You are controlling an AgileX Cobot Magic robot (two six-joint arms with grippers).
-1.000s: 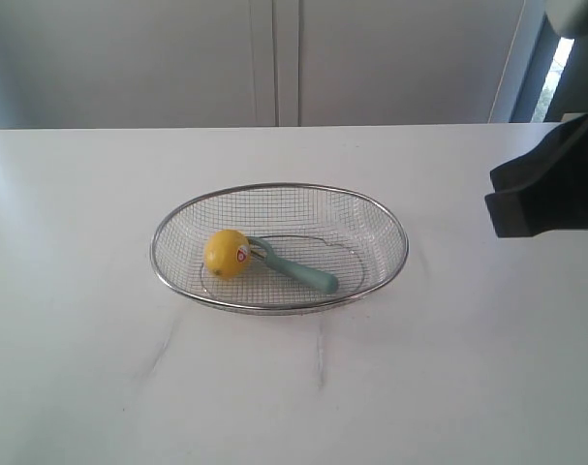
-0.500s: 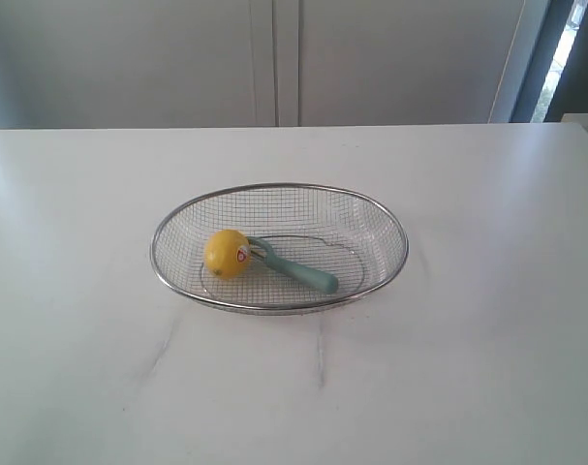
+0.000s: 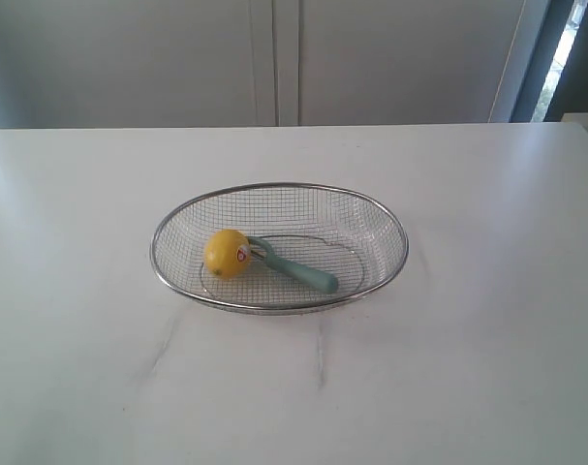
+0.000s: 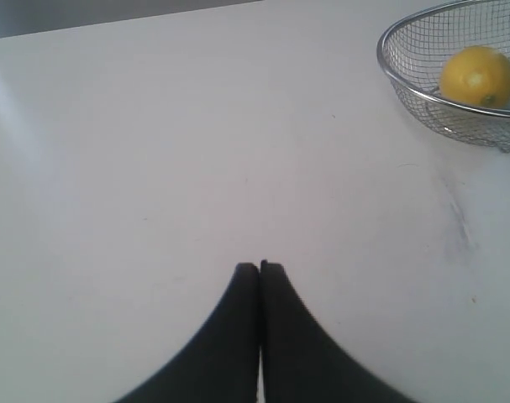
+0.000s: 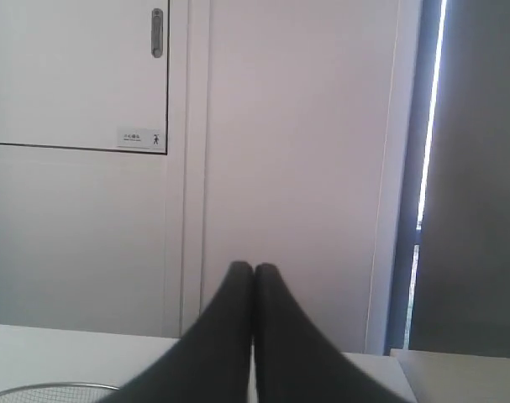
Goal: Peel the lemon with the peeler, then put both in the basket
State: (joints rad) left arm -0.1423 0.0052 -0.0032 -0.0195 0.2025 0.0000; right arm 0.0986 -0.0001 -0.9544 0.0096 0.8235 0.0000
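The yellow lemon [image 3: 226, 253] with its red-and-white sticker lies in the left part of the wire mesh basket [image 3: 376, 208] on the white table. Beside it in the basket rests the peeler [image 3: 298, 271], teal handle toward the right, blade end against the lemon. Neither arm shows in the exterior view. My left gripper [image 4: 260, 267] is shut and empty over bare table, well away from the basket [image 4: 406, 84] and lemon [image 4: 477, 75]. My right gripper [image 5: 254, 269] is shut and empty, raised and facing the cabinets; only the basket's rim [image 5: 53, 388] shows at the frame's edge.
White cabinet doors [image 3: 274, 58] stand behind the table's far edge. A dark vertical strip [image 3: 555, 58] rises at the back right. A cabinet handle [image 5: 157, 32] and a small label [image 5: 141, 137] show in the right wrist view.
The right arm, a dark shape at the right edge one second ago, has left the exterior view. Lemon, peeler and basket have not moved.
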